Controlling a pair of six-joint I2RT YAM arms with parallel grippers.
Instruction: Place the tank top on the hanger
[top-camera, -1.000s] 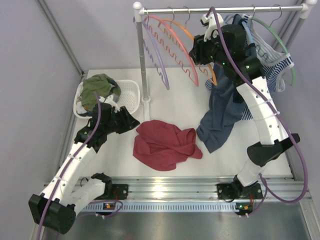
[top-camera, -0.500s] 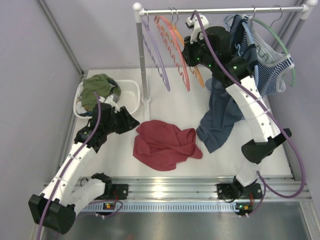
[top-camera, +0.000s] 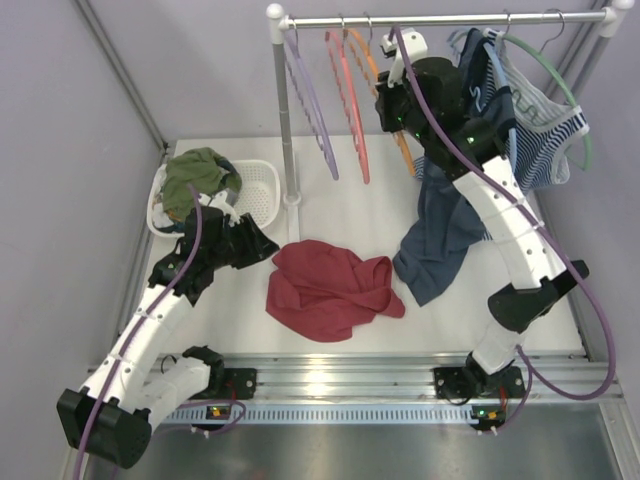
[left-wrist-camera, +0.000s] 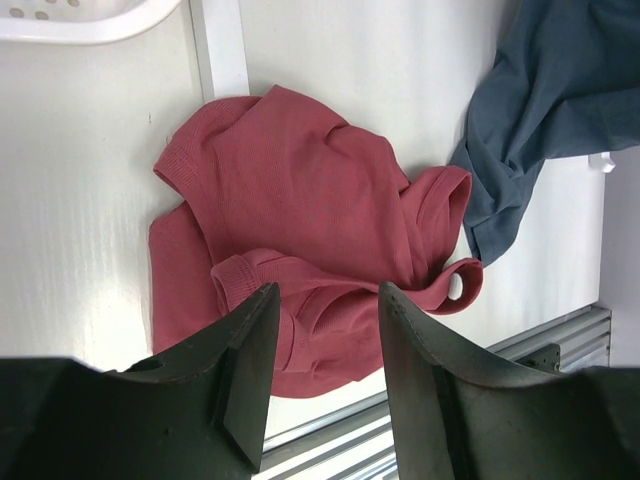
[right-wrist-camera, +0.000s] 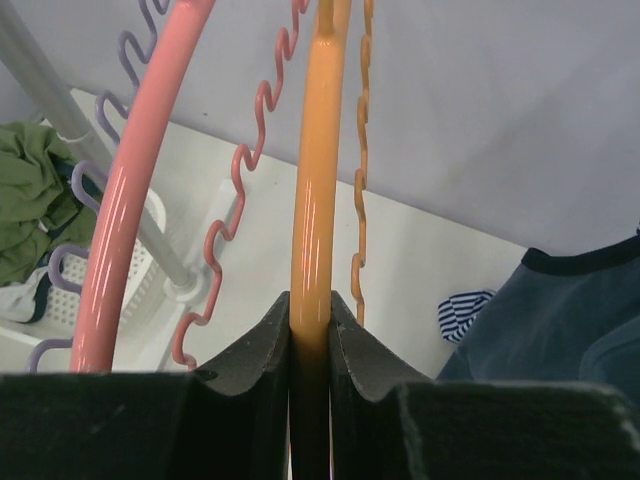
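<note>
The dark red tank top (top-camera: 330, 288) lies crumpled on the white table in the middle, also in the left wrist view (left-wrist-camera: 300, 220). The orange hanger (top-camera: 366, 58) hangs on the rail, its arm (right-wrist-camera: 318, 170) running up from my right gripper. My right gripper (top-camera: 392, 100) is up at the rail and shut on the orange hanger's arm (right-wrist-camera: 311, 315). My left gripper (top-camera: 262, 243) is open and empty, just left of the tank top, hovering by its far left corner.
A salmon-pink hanger (top-camera: 345, 95) and a purple hanger (top-camera: 308, 95) hang left of the orange one. A navy top (top-camera: 445, 225) and a striped top (top-camera: 545, 135) hang at right on a blue and a green hanger, respectively. A white basket (top-camera: 262, 195) with green clothes stands left of the rack post (top-camera: 285, 120).
My right gripper has moved slightly along the rail with the orange hanger, which has swung edge-on. The pink hanger swung too. The left arm has not moved.
</note>
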